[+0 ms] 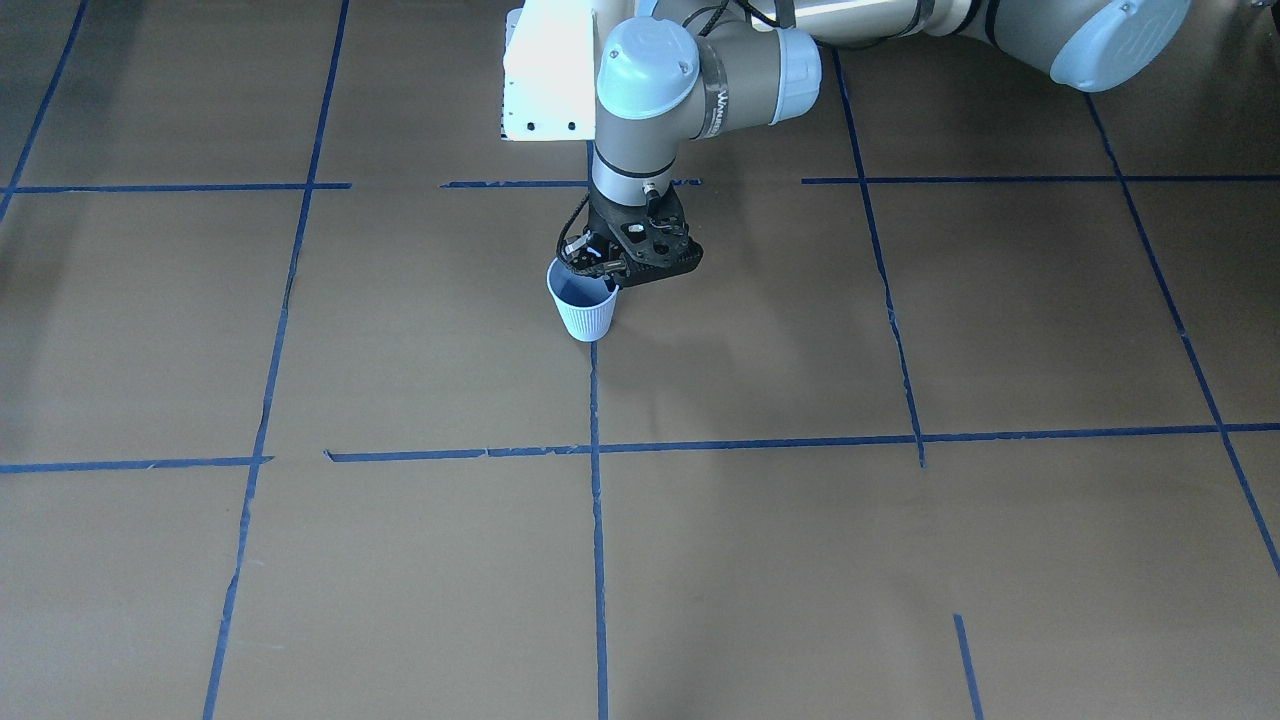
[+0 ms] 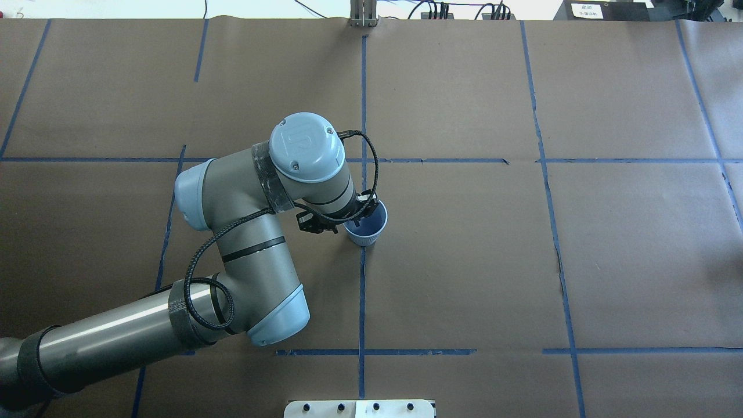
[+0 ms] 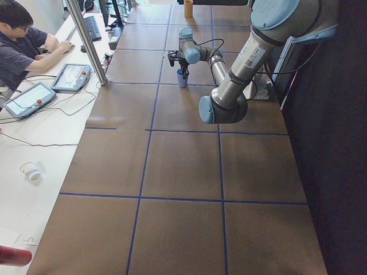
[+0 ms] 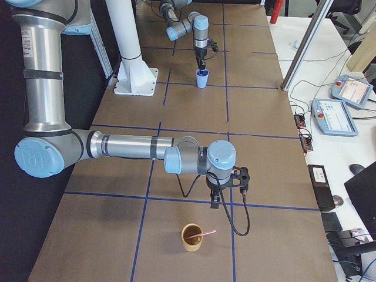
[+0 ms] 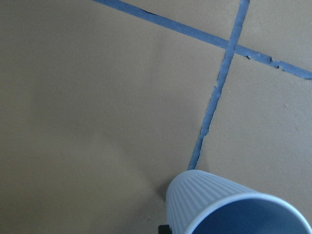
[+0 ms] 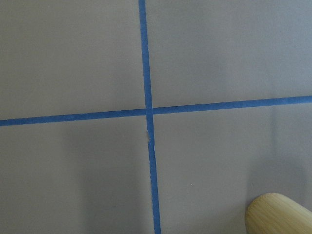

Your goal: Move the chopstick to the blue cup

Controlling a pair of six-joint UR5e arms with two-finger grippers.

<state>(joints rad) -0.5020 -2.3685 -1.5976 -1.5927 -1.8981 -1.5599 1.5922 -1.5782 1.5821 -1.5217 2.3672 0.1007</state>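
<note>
The blue cup [image 1: 585, 312] stands upright near the table's middle and also shows in the overhead view [image 2: 374, 225] and the left wrist view [image 5: 209, 204]. My left gripper [image 1: 600, 272] straddles its rim, one finger inside and one outside, opening around the wall. No chopstick shows in the blue cup. One pale pink chopstick [image 4: 202, 235] leans in a wooden cup [image 4: 191, 241] at the table's right end. My right gripper [image 4: 214, 202] hangs just behind that wooden cup. It shows only in the exterior right view, so I cannot tell whether it is open or shut.
The wooden cup's lower side shows at the lower right of the right wrist view. A white mount post [image 4: 135, 79] stands on the robot's side. An operator [image 3: 23, 40] sits with pendants beside the table. Blue tape lines cross the brown tabletop.
</note>
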